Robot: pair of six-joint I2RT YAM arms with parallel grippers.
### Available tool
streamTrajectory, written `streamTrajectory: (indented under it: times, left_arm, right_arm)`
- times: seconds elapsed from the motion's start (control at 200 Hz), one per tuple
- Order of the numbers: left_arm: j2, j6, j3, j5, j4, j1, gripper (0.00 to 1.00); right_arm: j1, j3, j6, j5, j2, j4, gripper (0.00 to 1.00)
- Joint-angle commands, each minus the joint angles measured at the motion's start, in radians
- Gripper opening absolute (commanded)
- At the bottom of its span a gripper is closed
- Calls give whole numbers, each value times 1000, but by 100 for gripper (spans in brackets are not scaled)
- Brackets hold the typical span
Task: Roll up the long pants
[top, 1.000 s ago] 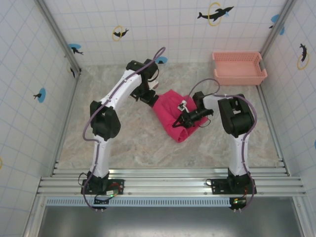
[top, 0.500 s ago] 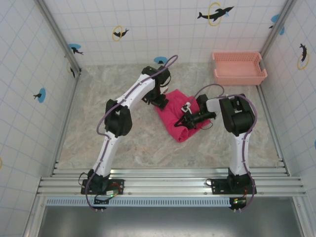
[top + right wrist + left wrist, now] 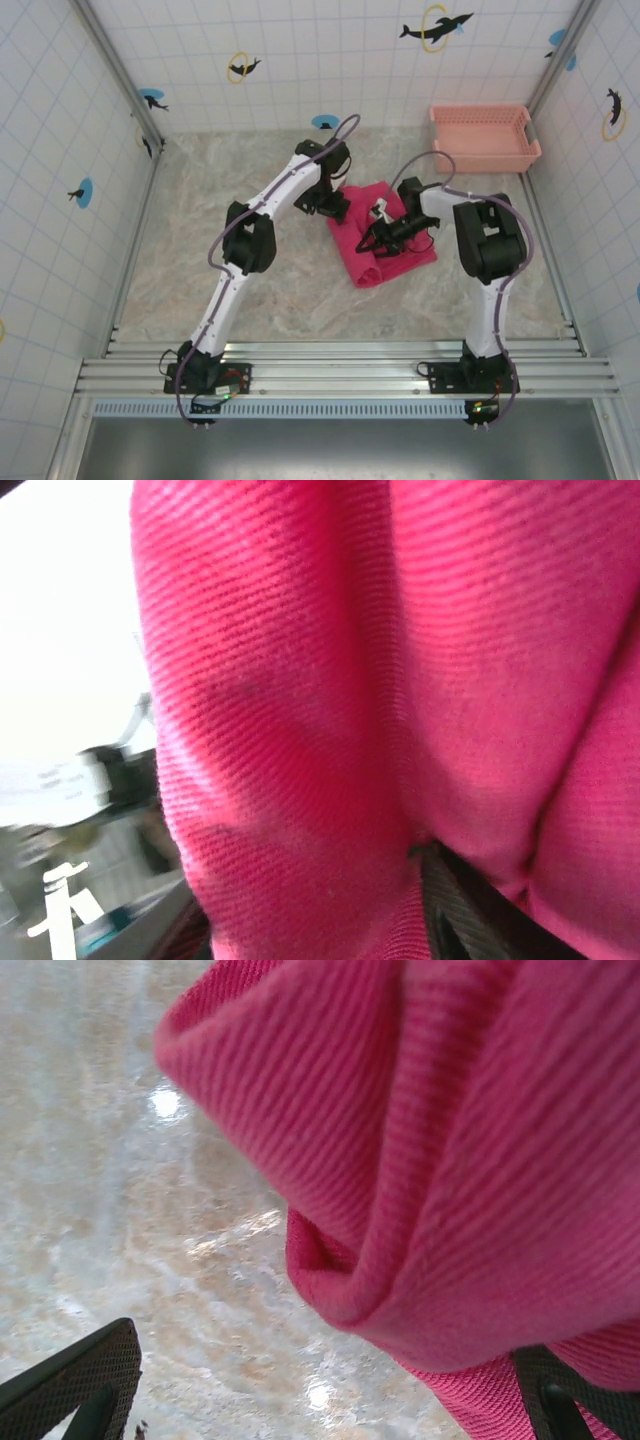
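Overhead, we saw the long pants (image 3: 400, 262) bunched into a compact pink-red bundle near the middle of the marbled bench (image 3: 250, 285), well apart from the salmon-pink lattice basket (image 3: 483, 137) in the far right corner. The left hand (image 3: 336, 206) sat at the bundle's far left edge, and the right hand (image 3: 377, 241) lay on top of it. The left wrist camera gave what the overhead could not: ribbed knit folded into a soft tuck, with the two black fingers (image 3: 72, 1380) spread wide, one over bare bench and the other half under the cloth. The right wrist camera sat close against the same ribbed fabric, with one dark finger (image 3: 465, 910) poking out beneath a fold. That hand was about half open, but we could not tell whether it was spreading or pinching the cloth.
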Motion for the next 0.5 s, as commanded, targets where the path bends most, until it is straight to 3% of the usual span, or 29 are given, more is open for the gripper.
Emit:
streamTrajectory:
  times: [0.0, 0.15, 0.24, 0.495]
  left_arm:
    - [76, -20, 0, 1, 25, -12, 97]
    - [74, -6, 3, 0, 25, -12, 97]
    - [72, 5, 6, 0, 23, -10, 97]
    - [58, 11, -16, 35, 36, 3, 98]
  right_arm:
    - [19, 59, -44, 482, -143, -139, 88]
    - [150, 149, -48, 822, -281, -245, 91]
    - [288, 204, -29, 1010, -314, -296, 93]
    - [618, 259, 111, 1342, -248, -313, 95]
